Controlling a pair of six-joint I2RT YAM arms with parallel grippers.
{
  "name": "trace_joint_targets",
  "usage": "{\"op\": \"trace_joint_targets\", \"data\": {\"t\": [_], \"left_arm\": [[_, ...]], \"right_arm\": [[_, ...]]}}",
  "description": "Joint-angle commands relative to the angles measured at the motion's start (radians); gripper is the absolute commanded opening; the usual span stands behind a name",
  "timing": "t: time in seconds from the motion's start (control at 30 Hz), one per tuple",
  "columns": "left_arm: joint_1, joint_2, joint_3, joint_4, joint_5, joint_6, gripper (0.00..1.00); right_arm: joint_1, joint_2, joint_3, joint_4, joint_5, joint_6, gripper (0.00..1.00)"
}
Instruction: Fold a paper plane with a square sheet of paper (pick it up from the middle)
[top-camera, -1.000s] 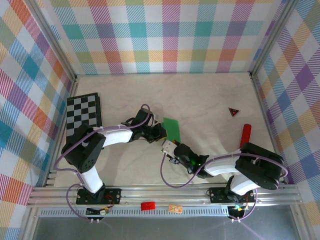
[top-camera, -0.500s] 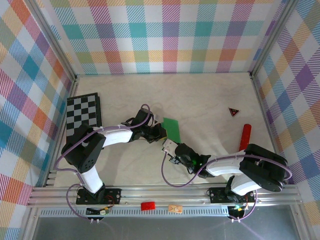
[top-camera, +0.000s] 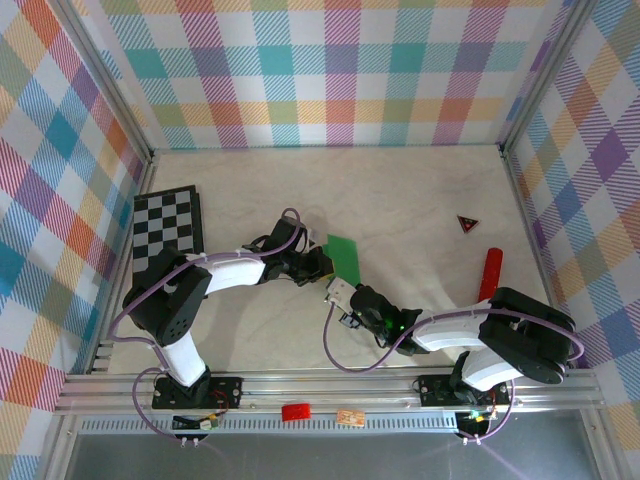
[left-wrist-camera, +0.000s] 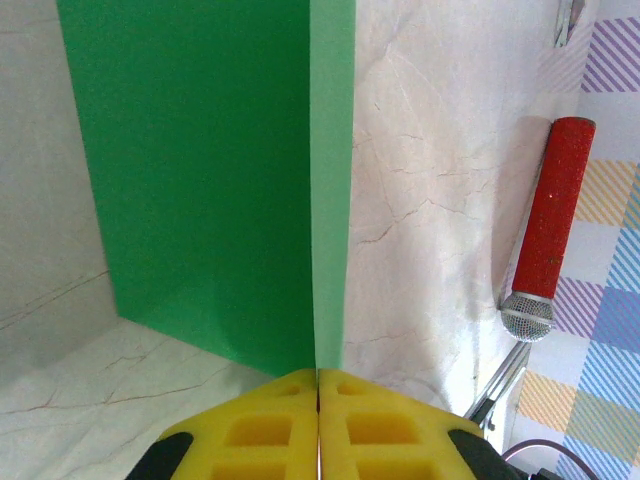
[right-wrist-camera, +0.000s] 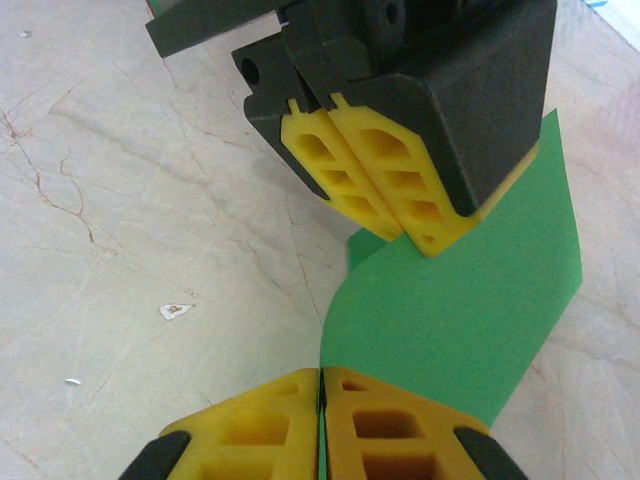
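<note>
The square sheet of paper (top-camera: 344, 256) is bright green and lies near the table's middle, partly bent up off the surface. My left gripper (top-camera: 321, 266) is shut on its left side; in the left wrist view the sheet (left-wrist-camera: 210, 180) stands up from the pinch (left-wrist-camera: 318, 372) with a lit vertical strip along the crease. My right gripper (top-camera: 342, 291) is shut on the sheet's near edge. The right wrist view has the curved green paper (right-wrist-camera: 450, 310) running into my closed yellow fingers (right-wrist-camera: 320, 374), with the left gripper's fingers (right-wrist-camera: 385, 195) just beyond. A paper plane is out of view.
A black-and-white chessboard (top-camera: 167, 225) lies at the left. A small red-and-black triangle (top-camera: 467, 223) and a red cylinder (top-camera: 489, 272) sit to the right; the cylinder (left-wrist-camera: 555, 215) has a metal mesh end. Plaid walls enclose the table.
My right gripper has closed on the near edge of the green sheet. The left gripper has held its pinch without moving.
</note>
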Motion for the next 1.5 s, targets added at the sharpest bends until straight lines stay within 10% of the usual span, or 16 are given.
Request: {"op": "trace_joint_targets", "data": {"t": [0.0,0.33,0.67,1.47], "left_arm": [[0.012,-0.011,0.001,0.003,0.006,0.006,0.09],[0.022,-0.06,-0.031,0.011,-0.062,0.004,0.35],[0.081,-0.179,-0.046,-0.075,-0.172,0.03,0.48],[0.072,0.071,0.165,-0.077,0.047,0.073,0.1]], "right_arm": [[-0.007,-0.01,0.007,0.002,-0.024,0.022,0.09],[-0.039,-0.03,0.026,-0.064,-0.151,0.104,0.06],[-0.286,-0.015,0.198,-0.382,-0.757,0.449,0.05],[-0.334,0.043,0.179,-0.299,-0.941,0.534,0.05]]}}
